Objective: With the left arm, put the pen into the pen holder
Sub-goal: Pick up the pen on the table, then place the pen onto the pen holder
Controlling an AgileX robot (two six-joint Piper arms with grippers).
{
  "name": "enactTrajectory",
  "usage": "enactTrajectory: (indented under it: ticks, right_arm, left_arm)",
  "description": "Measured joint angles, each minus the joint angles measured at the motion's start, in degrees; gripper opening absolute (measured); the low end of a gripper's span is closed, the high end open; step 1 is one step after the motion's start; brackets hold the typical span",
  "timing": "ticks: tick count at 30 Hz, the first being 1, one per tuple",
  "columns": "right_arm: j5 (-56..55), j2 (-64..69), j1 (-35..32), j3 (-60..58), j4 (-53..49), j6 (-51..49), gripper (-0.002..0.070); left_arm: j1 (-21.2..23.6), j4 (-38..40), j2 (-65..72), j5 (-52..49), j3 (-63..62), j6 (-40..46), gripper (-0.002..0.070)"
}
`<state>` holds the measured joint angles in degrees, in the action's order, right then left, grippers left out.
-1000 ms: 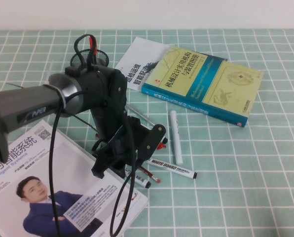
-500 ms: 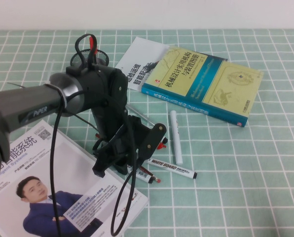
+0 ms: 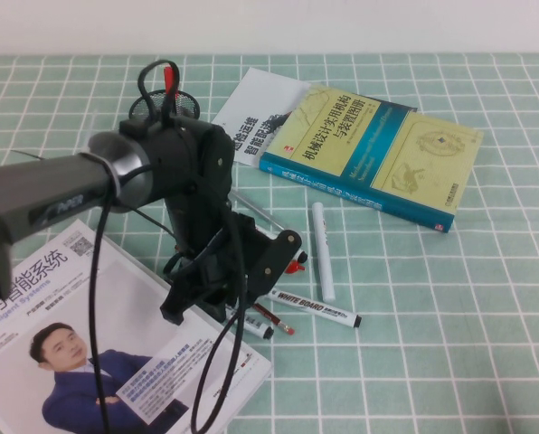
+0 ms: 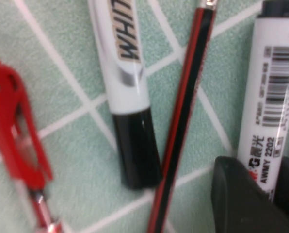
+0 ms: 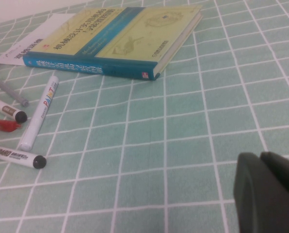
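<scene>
The pen (image 4: pixel 273 87), grey-white with a barcode and dark print, lies on the green checked cloth. Its black-capped end shows under the left arm in the high view (image 3: pixel 259 329). My left gripper (image 3: pixel 238 303) is down over it. In the left wrist view the gripper (image 4: pixel 265 170) has one black finger (image 4: pixel 241 199) pressed on each side of the barrel. The black mesh pen holder (image 3: pixel 188 107) stands at the back, mostly hidden behind the left arm. My right gripper (image 5: pixel 259 162) is shut and empty, low over bare cloth, out of the high view.
Beside the pen lie a "WHITE BOARD" marker (image 3: pixel 315 309), a red-black pencil (image 4: pixel 183 121), a red pen (image 4: pixel 18 141) and a white marker (image 3: pixel 322 251). A yellow-blue book (image 3: pixel 373 154) and a booklet (image 3: pixel 256 113) lie behind. A magazine (image 3: pixel 89 344) lies front left.
My left gripper has shifted slightly left over the pen. The other pens and the book have not moved.
</scene>
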<state>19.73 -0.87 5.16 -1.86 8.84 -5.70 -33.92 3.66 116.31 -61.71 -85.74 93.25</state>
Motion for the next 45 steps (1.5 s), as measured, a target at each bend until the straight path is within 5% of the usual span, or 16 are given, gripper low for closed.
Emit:
enactTrajectory:
  ticks: [8, 13, 24, 29, 45]
  right_arm:
    - [0.0, 0.0, 0.0, 0.0, 0.0, 0.0, -0.002]
    - [0.0, 0.0, 0.0, 0.0, 0.0, 0.0, -0.002]
    - [0.0, 0.0, 0.0, 0.0, 0.0, 0.0, -0.002]
    - [0.0, 0.0, 0.0, 0.0, 0.0, 0.0, -0.002]
    - [0.0, 0.0, 0.0, 0.0, 0.0, 0.0, -0.002]
  left_arm:
    - [0.2, 1.3, -8.8, 2.0, 0.6, -9.5, 0.0108]
    - [0.6, 8.7, -17.7, 15.0, 4.8, -17.1, 0.0108]
    - [8.1, 53.9, -27.7, 46.4, 21.0, -17.4, 0.0108]
    - [9.7, 67.5, -27.7, 54.3, 21.6, -12.8, 0.0108]
    - [9.7, 70.7, -27.6, 45.0, 21.6, -8.1, 0.0108]
